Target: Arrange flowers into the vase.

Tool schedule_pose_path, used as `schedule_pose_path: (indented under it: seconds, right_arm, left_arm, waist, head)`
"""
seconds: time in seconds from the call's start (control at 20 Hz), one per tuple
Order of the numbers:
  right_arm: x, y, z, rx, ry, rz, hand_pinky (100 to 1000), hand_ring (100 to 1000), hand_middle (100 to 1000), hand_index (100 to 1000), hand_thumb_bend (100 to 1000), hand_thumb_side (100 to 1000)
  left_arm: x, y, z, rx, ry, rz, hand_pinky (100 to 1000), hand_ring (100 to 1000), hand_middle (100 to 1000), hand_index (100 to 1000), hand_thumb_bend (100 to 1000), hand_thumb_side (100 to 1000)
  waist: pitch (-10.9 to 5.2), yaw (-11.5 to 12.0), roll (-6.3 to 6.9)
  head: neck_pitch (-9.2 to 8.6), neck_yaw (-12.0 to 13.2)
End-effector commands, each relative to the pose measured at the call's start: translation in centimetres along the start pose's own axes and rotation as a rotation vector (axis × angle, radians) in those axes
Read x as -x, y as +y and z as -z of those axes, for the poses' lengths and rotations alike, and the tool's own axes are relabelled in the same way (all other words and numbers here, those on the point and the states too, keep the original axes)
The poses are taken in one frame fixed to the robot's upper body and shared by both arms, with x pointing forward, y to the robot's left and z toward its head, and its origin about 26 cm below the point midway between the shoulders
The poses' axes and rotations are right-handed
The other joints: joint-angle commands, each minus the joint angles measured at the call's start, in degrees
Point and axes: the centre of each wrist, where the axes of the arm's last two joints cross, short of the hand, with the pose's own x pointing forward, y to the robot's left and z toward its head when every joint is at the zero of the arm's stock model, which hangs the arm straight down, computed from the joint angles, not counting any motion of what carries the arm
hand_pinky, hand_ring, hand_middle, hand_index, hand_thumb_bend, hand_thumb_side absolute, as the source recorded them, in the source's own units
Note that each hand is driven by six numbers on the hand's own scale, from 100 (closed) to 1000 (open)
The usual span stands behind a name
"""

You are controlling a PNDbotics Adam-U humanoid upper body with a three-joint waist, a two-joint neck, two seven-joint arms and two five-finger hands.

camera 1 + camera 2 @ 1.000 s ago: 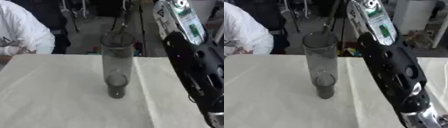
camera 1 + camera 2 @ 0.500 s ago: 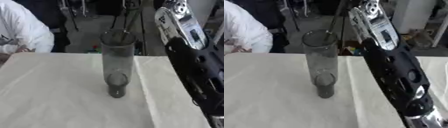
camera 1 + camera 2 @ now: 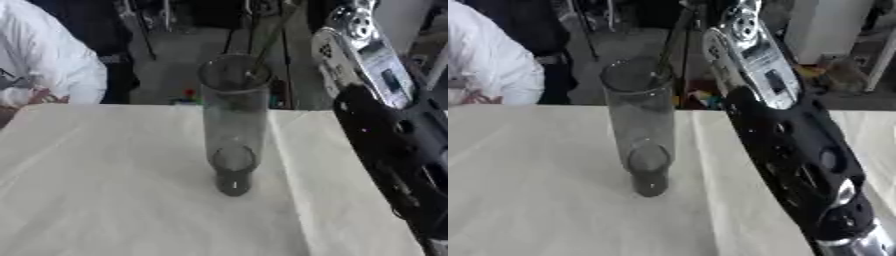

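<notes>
Upright on the cloth (image 3: pixel 105 190), the glass vase (image 3: pixel 233 125) takes a thin stem (image 3: pixel 674 42) (right arm's fingers unseen).

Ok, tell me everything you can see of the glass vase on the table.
The vase is a tall, clear cylinder of smoky-looking glass with an open round mouth and a darker base. It stands upright on the pale cloth covering the table, near the middle. A thin dark stem slants into its mouth from above, resting at the rim; no bloom shows. The robot's right arm rises beside it on the right, apart from the glass. Neither hand shows.
</notes>
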Motion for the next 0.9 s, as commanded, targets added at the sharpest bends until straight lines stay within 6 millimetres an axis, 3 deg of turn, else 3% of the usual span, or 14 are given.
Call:
schedule_pose_path:
  seconds: [0.05,0.65,0.7,0.75,0.9]
  right_arm:
    - [-1.3,-0.1,0.7,-0.013,-0.039,0.009,100,100,100,100,100,209]
    - [-0.5,-0.8,0.9,-0.06,-0.027,-0.081,100,100,100,100,100,214]
    - [-0.5,-0.8,0.9,-0.064,-0.021,-0.087,100,100,100,100,100,151]
    - [-0.4,-0.8,0.9,-0.068,-0.015,-0.094,100,100,100,100,100,215]
    - [-0.3,-0.8,0.8,-0.073,-0.006,-0.104,100,100,100,100,100,215]
  left_arm:
    - [-0.6,0.2,0.7,-0.006,-0.034,-0.002,806,919,901,960,100,1000]
    - [-0.5,0.4,0.7,-0.011,-0.03,0.002,806,918,901,960,100,1000]
    - [-0.5,0.4,0.7,-0.011,-0.03,0.003,806,918,901,960,100,1000]
    - [-0.5,0.4,0.7,-0.011,-0.031,0.003,806,918,901,960,100,1000]
    - [-0.5,0.4,0.7,-0.012,-0.031,0.003,806,918,901,959,100,1000]
  waist:
    - [-0.98,0.5,0.3]
    - [-0.13,0.2,-0.2]
    - [-0.16,0.2,-0.25]
    - [-0.19,0.3,-0.3]
    - [-0.23,0.3,-0.35]
  head:
    - [-1.18,-0.4]
    - [-1.77,-0.3]
    - [-1.79,-0.3]
    - [-1.84,-0.3]
    - [-1.87,-0.2]
